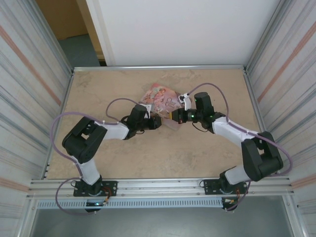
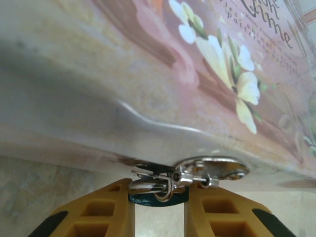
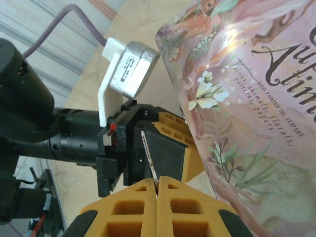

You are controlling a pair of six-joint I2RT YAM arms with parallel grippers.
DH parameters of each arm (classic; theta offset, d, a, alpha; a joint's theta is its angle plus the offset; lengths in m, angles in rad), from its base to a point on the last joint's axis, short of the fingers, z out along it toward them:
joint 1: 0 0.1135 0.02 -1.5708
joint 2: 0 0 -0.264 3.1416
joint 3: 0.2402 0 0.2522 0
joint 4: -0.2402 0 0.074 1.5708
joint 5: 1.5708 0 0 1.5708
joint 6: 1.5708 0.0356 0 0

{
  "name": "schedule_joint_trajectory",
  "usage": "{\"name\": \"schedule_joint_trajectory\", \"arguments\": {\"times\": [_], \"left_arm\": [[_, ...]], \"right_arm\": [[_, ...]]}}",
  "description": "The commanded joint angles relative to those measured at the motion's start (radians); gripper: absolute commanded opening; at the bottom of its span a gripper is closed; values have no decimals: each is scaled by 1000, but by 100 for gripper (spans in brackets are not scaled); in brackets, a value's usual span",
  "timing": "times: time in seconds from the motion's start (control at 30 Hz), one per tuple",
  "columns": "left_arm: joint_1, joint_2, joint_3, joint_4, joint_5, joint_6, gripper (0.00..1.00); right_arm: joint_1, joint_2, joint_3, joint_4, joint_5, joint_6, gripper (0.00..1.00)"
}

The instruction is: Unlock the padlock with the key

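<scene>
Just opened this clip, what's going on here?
Both arms meet at the pink tin in the middle of the table. The left pincer is closed around the small teal padlock, which hangs by its silver shackle from the tin's clasp. The right pincer is shut on the thin silver key, its blade pointing toward the left pincer. I cannot tell whether the key has reached the keyhole.

Beige marbled table (image 1: 148, 160) between striped walls (image 1: 24, 98), white panel (image 1: 187, 29) behind
</scene>
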Motion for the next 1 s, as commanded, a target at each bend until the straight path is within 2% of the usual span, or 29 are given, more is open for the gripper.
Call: {"name": "schedule_joint_trajectory", "arguments": {"times": [0.0,0.2,0.37,0.73,0.97], "left_arm": [[-6,-73,47,-92,53,-49,15],[-6,-105,63,-152,119,-115,14],[-11,-108,92,-185,166,-146,12],[-26,-130,110,-233,167,-200,8],[-38,-141,113,-266,153,-218,7]], "right_arm": [[29,-74,-52,-89,66,-61,0],[129,-178,-168,-106,224,-85,0],[211,-206,-246,-71,330,-85,0],[318,-126,-282,22,511,-133,0],[326,-66,-267,87,555,-144,0]]}}
